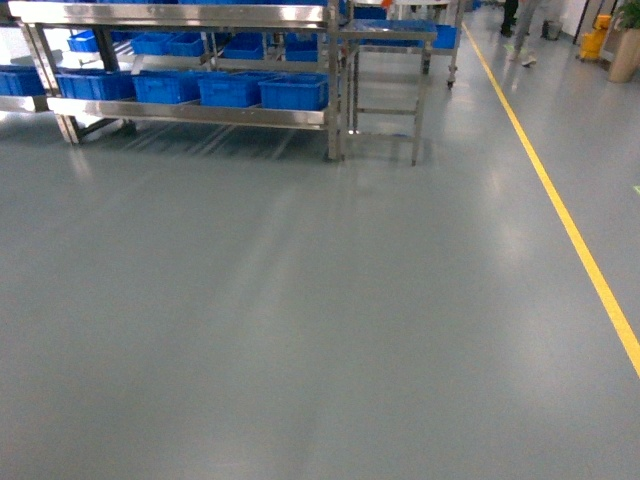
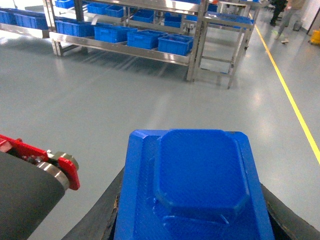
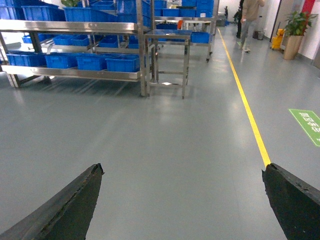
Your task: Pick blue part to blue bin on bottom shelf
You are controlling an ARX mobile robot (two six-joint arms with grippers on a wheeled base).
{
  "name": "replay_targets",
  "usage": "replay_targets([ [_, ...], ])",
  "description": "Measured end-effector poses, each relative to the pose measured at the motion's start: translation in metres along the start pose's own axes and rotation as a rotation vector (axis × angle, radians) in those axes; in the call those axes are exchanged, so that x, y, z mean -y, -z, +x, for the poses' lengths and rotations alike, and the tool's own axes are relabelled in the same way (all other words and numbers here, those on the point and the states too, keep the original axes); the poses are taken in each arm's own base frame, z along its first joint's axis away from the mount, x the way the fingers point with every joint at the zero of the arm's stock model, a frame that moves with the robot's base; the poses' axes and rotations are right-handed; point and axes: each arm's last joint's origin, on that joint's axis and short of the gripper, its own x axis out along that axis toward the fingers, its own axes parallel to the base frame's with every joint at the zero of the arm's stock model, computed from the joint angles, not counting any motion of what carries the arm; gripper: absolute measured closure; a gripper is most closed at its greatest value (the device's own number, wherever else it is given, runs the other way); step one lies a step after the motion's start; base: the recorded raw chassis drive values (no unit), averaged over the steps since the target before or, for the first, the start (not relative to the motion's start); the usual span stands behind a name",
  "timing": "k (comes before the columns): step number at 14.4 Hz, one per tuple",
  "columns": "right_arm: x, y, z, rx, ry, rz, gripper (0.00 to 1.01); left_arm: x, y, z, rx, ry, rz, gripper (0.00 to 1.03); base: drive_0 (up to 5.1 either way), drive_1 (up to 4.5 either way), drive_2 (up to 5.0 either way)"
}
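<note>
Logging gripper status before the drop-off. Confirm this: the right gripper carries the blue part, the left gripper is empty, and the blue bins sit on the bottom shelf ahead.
The arms are swapped. The left wrist view shows the blue part held in the left gripper; the right wrist view shows the right gripper open and empty. The blue bins do sit on the bottom shelf ahead.

Factory floor: steel racks (image 1: 190, 112), blue bins (image 1: 230, 90)

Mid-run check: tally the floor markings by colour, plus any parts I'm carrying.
Yellow line: 1
Green floor sign: 1
Blue part: 1
Total: 3
</note>
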Motion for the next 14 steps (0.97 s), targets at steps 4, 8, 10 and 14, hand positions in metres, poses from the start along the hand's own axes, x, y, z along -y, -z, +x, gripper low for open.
replay_targets([
  [4, 0.0000, 0.0000, 0.0000, 0.000, 0.000, 0.000, 0.03, 0.0000, 0.0000, 0.0000, 0.000, 0.000, 0.000, 0.59, -1.7, -1.65, -1.7],
  [8, 0.0000, 0.0000, 0.0000, 0.000, 0.000, 0.000, 0.03, 0.0000, 0.0000, 0.0000, 0.000, 0.000, 0.000, 0.59, -1.6, -1.62, -1.6],
  [10, 0.0001, -0.0001, 0.0000, 0.001, 0.002, 0.000, 0.03, 0.0002, 0.0000, -0.0001, 0.000, 0.003, 0.000, 0.59, -0.7, -0.72, -0.7],
  [14, 0.0000, -0.0003, 0.0000, 0.003, 0.000, 0.000, 0.03, 0.0002, 0.0002, 0.0000, -0.002, 0.002, 0.001, 0.59, 0.0, 2.16, -2.2],
])
